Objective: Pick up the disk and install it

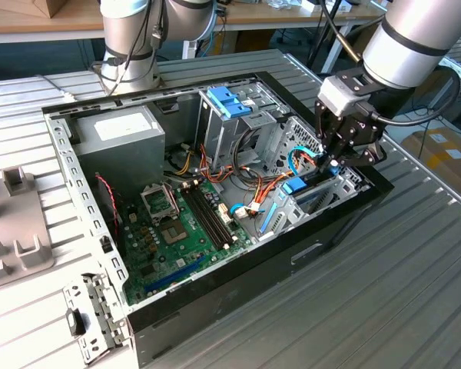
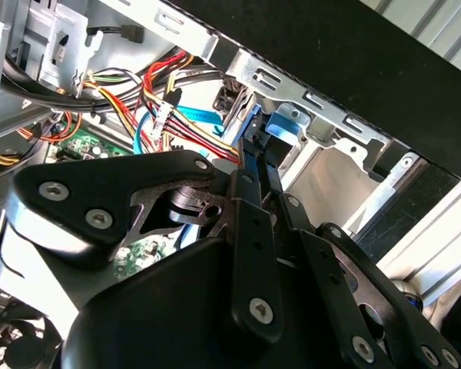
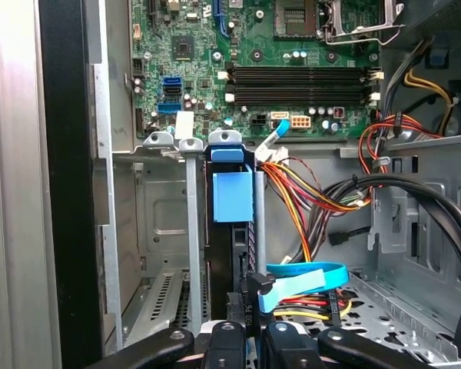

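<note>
Gripper (image 3: pixel 246 342) partly cropped, seemingly pinching disk (image 3: pixel 232 196) edge-on in bay

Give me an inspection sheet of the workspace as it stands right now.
Surface: ribbed metal table carrying the open computer case.
Job's things: the disk, blue carrier and tab, stands on edge in the drive bay slot at the case's corner.
Clutter: grey plastic fixture at the exterior view's left; metal bracket lying by the case.
Grippers: gripper lowered into the drive bay, fingers close together over the disk's edge.
Cables: red, yellow and orange power wires and a blue flat cable beside the bay.
Surroundings: workbench behind; cardboard boxes at the exterior view's right.
</note>
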You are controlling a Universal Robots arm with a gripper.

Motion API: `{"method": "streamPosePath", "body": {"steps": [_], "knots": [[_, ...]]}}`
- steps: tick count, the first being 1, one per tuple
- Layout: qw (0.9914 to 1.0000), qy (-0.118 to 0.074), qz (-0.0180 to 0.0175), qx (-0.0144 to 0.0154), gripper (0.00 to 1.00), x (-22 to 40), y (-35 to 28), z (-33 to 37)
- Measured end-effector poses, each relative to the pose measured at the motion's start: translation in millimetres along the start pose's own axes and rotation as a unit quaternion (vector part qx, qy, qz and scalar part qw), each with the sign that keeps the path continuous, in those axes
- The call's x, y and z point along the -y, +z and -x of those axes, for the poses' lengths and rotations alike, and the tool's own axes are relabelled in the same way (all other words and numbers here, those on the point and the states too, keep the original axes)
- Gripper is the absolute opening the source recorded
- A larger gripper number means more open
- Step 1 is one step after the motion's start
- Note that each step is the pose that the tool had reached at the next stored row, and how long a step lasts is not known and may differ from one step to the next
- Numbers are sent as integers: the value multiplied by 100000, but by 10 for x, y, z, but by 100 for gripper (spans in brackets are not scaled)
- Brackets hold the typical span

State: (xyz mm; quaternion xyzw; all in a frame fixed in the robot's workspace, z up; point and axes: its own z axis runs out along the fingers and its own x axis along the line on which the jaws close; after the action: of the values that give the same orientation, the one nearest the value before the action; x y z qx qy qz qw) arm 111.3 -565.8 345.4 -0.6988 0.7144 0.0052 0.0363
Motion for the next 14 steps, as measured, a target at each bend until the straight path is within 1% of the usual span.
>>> {"method": "streamPosePath", "body": {"steps": [14], "knots": [[100000, -2, 2, 19, 17, -9, 6, 7]]}}
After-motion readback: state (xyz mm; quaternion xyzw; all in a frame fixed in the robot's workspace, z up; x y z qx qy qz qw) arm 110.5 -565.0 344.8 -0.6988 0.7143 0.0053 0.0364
